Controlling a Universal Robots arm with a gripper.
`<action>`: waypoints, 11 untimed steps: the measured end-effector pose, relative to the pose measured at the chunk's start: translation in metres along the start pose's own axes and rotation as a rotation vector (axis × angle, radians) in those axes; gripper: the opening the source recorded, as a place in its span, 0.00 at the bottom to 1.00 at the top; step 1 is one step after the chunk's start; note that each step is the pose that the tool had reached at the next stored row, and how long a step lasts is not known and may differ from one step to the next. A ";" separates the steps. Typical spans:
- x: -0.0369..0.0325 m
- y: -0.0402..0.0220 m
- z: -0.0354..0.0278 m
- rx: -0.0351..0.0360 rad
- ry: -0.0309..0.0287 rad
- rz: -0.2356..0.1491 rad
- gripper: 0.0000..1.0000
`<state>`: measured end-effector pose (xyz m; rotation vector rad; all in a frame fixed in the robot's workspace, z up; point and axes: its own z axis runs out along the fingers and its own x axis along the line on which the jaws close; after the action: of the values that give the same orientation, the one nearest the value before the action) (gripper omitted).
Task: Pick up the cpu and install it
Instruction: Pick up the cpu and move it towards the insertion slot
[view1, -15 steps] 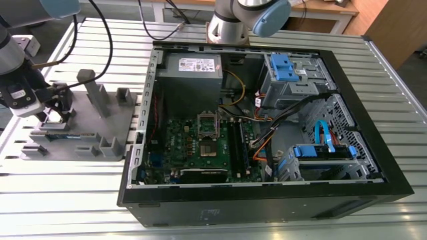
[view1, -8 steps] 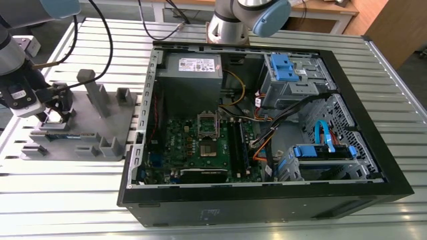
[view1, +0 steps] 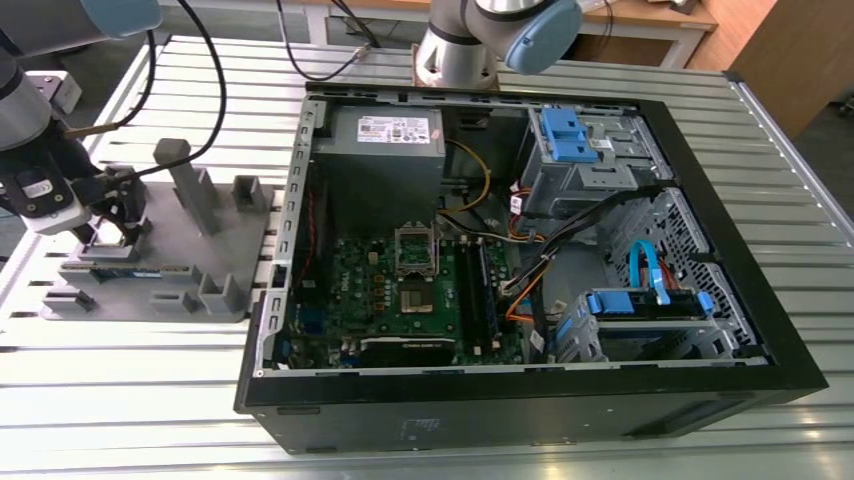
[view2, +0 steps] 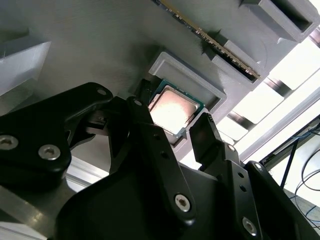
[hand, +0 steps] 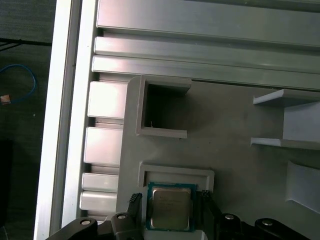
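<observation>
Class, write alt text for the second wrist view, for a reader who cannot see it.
The gripper hangs with its open black fingers on either side of the cpu, which lies flat, silvery top up, in a walled pocket of the grey tray. A thin memory stick sits in the tray beyond.

The exterior view looks down from high and far, with the grey tray (view1: 167, 248) at the exterior view's left. Both wrist views look at that tray from very close, sharing the cpu (hand: 171, 207) (view2: 172, 110).
</observation>
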<state>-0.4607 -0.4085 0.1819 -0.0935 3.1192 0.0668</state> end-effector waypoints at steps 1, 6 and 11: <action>0.0000 0.0000 0.0000 0.0000 0.0000 0.000 0.59; 0.0000 0.0002 0.0000 0.0000 0.0001 0.000 0.57; 0.0000 0.0003 0.0000 0.0000 0.0001 0.000 0.50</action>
<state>-0.4607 -0.4082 0.1819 -0.0934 3.1193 0.0668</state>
